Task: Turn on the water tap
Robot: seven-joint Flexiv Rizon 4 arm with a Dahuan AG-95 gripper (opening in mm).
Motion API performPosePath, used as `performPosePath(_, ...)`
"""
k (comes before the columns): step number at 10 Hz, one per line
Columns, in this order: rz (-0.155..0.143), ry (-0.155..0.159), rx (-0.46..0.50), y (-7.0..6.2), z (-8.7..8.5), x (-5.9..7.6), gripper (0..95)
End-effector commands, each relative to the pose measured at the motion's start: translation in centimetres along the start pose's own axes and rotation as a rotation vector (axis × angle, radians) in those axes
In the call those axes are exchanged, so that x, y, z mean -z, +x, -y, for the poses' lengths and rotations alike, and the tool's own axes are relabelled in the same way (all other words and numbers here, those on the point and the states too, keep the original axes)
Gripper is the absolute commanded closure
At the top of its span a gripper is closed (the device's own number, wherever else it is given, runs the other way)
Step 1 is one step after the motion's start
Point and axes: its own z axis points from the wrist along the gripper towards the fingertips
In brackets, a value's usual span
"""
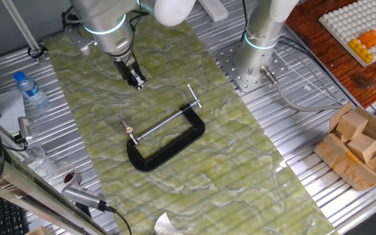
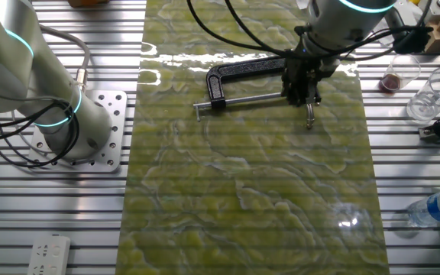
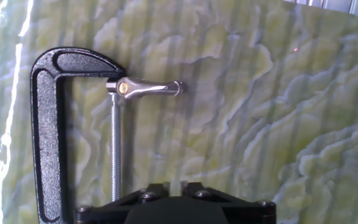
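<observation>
So far the water tap [image 1: 165,140] lies untouched on the green worktop [image 1: 240,176]. Hanging above it, the end effector [image 1: 136,81] holds nothing, and I cannot tell if it is spread. Turning the small silver handle [image 3: 148,88] is not yet done.

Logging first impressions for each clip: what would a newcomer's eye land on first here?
The black C-clamp lies flat mid-mat on the green marbled mat, its long silver screw spanning the opening. The hand hovers apart from it, toward the mat's far end. In the hand view, a small tap-like metal piece sits at the clamp's jaw.
</observation>
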Motion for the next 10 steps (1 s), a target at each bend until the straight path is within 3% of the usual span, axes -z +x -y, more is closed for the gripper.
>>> performPosePath(1,0.000,-0.003,-0.001,0.0,0.0,0.0,95.0)
performPosePath(4,-0.002,0.000,0.014,-0.3,-0.1,-0.4,95.0)
performPosePath(8,0.016,0.007,0.068,-2.5,0.1,-4.9,95.0)
performPosePath(10,0.020,0.007,0.076,-2.9,0.0,-5.9,95.0)
